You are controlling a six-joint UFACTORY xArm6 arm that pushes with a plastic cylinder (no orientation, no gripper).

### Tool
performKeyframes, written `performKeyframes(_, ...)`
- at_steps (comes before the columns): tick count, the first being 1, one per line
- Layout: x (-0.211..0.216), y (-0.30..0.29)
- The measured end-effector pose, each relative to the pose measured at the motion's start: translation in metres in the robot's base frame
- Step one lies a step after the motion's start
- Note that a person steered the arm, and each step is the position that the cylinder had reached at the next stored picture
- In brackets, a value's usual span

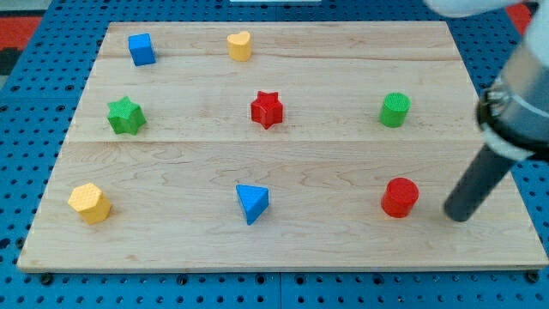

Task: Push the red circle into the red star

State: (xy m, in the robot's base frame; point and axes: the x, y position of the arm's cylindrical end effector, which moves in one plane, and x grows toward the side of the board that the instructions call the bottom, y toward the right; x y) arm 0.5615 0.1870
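The red circle (400,196) stands on the wooden board at the view's lower right. The red star (267,109) sits near the board's middle, up and to the left of the circle. My tip (458,215) rests on the board just right of the red circle and slightly lower, with a small gap between them. The dark rod rises from the tip toward the view's upper right.
A blue triangle (251,202) lies at bottom centre, between circle and left side. A green cylinder (395,110) stands above the red circle. A yellow hexagon (89,202), green star (125,115), blue cube (141,49) and yellow heart-like block (240,45) sit farther left and top.
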Motion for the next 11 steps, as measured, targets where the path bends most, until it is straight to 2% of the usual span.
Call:
performKeyframes(1,-0.013,-0.082)
performKeyframes(2,-0.047,-0.127)
performKeyframes(3,-0.073,-0.115)
performKeyframes(4,-0.074,-0.049)
performKeyframes(5,-0.087,-0.055)
performKeyframes(6,-0.091,-0.107)
performKeyframes(8,-0.102,-0.164)
performKeyframes(9,-0.116,-0.168)
performKeyframes(11,-0.116,-0.166)
